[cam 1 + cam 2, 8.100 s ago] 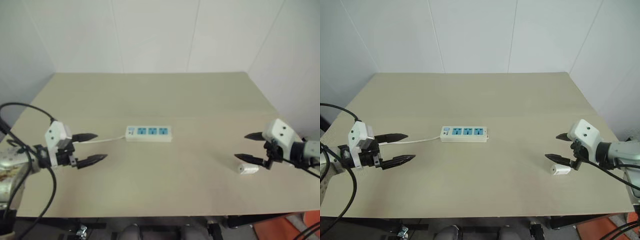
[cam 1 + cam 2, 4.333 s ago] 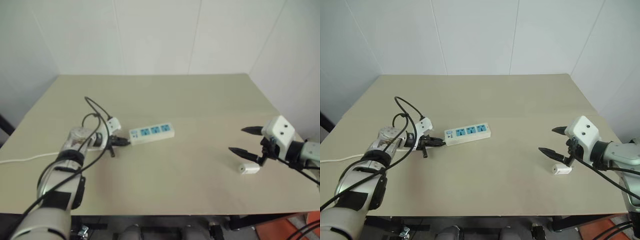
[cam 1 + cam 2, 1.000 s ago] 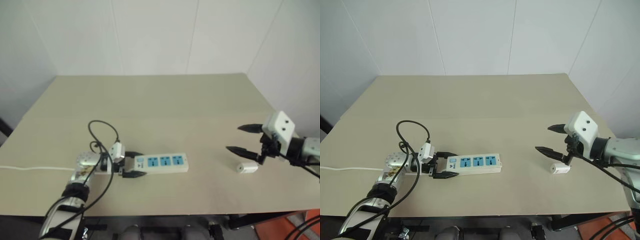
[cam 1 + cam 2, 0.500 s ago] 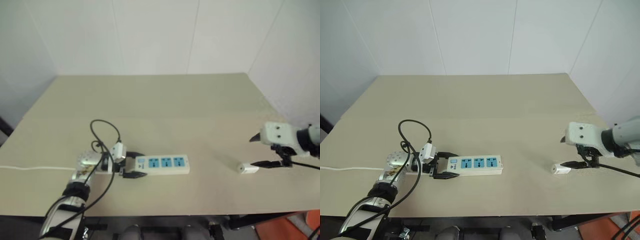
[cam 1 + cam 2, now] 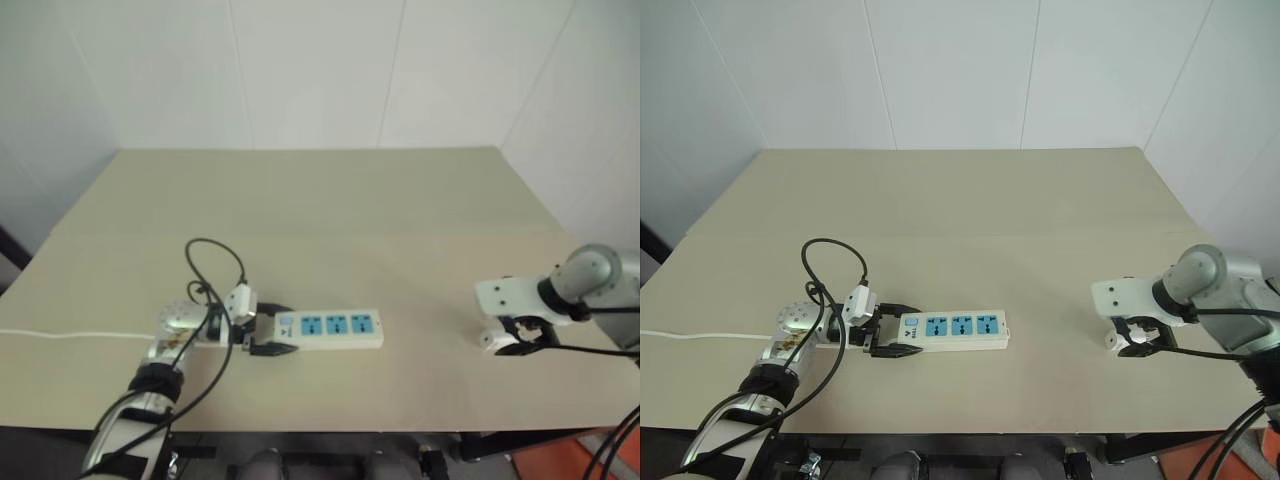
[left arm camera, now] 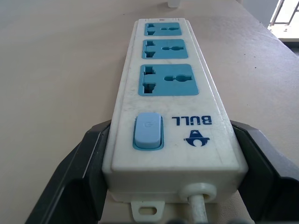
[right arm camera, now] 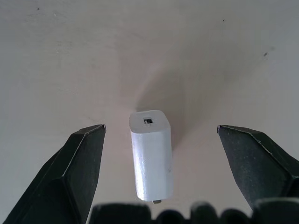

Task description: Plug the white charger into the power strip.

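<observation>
Your left gripper (image 6: 159, 154) clamps switch end of power strip (image 5: 330, 329) on table (image 5: 350, 220). Your right gripper (image 7: 152, 154) spread wide, straddling charger (image 7: 150, 154), not touching.

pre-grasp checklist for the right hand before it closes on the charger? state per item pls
1. Right hand open, fingers wide: ok.
2. White charger centred between the two fingers, touching neither: ok.
3. Charger lying flat on the table, nothing around it: ok.
4. Left hand closed on the switch end of the power strip, a finger against each long side: ok.
5. All three blue sockets free and facing up: ok.
6. Which way the charger's prongs point: cannot tell; a small metal bit peeks out at the end nearest the wrist.
</observation>
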